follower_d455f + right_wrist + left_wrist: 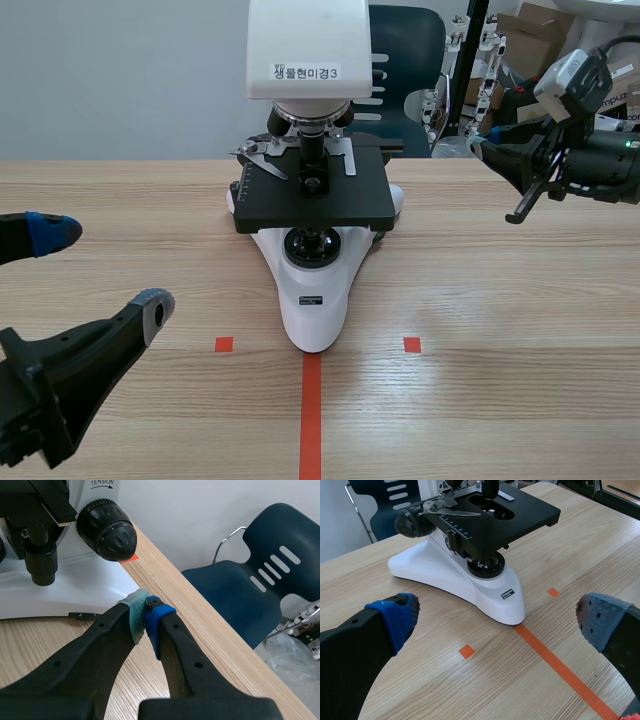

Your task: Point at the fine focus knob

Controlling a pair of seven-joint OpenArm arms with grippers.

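A white microscope (312,290) with a black stage (312,190) stands mid-table. In the right wrist view its black focus knob (106,530) shows on the side of the body, with the smaller fine focus knob (123,538) at its centre. My right gripper (145,611) is shut on nothing, its tips a short way from that knob and not touching it. In the scene view the right gripper (482,147) hangs to the right of the stage. My left gripper (100,268) is open near the front left; the microscope's foot (505,600) lies ahead of it (496,614). The other side's knob (411,522) is visible there.
A dark blue chair (405,60) stands behind the table's far edge, with cardboard boxes (530,40) and equipment at the back right. Bare wood table (500,300) lies on both sides of the microscope.
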